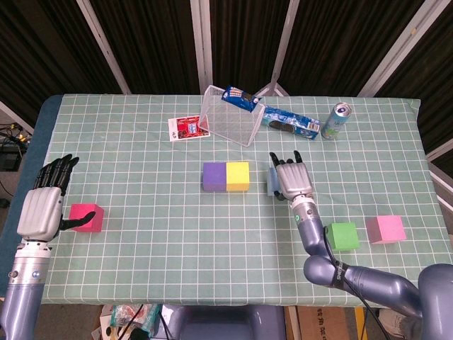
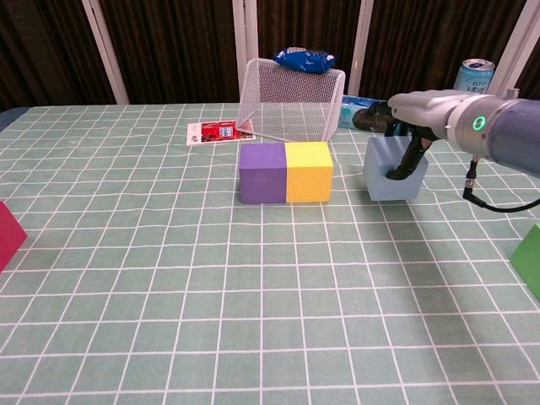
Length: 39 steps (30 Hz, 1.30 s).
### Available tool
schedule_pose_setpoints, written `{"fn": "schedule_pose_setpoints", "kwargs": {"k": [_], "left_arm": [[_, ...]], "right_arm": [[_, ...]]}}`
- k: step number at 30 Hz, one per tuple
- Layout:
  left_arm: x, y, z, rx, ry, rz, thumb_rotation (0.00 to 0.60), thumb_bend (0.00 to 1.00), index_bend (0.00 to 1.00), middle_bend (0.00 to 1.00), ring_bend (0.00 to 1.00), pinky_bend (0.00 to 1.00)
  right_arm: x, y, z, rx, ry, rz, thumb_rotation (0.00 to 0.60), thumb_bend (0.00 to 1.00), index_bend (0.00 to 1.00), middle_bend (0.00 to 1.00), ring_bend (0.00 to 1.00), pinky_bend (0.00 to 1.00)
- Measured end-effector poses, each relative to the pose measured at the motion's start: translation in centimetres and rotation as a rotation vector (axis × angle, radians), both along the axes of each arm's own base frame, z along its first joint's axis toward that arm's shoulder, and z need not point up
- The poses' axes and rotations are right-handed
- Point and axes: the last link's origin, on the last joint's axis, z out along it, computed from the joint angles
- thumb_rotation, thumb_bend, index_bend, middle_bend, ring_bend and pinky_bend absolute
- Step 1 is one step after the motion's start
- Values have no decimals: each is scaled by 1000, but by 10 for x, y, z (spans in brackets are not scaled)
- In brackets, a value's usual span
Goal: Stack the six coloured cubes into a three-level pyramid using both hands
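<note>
The right hand (image 2: 403,126) grips the light blue cube (image 2: 393,170) from the right, fingers around its far side and the thumb pressed against its near face; the cube sits just to the right of the yellow cube (image 2: 308,171), a small gap between them, and whether it rests on the checked tablecloth (image 2: 253,287) or hangs just over it cannot be told. The yellow cube touches the purple cube (image 2: 262,172) side by side at mid-table. The left hand (image 1: 44,207) holds nothing: its fingers are straight and spread, its thumb reaching across the red cube (image 1: 86,218) near the table's left edge. The green cube (image 1: 342,236) and pink cube (image 1: 385,229) lie near each other at the right.
</note>
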Motion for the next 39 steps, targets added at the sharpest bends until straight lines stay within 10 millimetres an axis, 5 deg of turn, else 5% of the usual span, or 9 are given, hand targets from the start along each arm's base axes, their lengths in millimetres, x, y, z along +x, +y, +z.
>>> {"fn": "schedule_pose_setpoints", "kwargs": {"k": [13, 39], "left_arm": [[-7, 1, 3, -1, -2, 25, 600, 143, 0, 25, 0, 52], [-11, 3, 4, -5, -6, 34, 600, 143, 0, 25, 0, 51]], "right_arm": [[17, -23, -23, 11, 16, -30, 600, 322, 0, 395, 269, 0], [36, -23, -35, 28, 12, -14, 600, 323, 0, 395, 279, 0]]}}
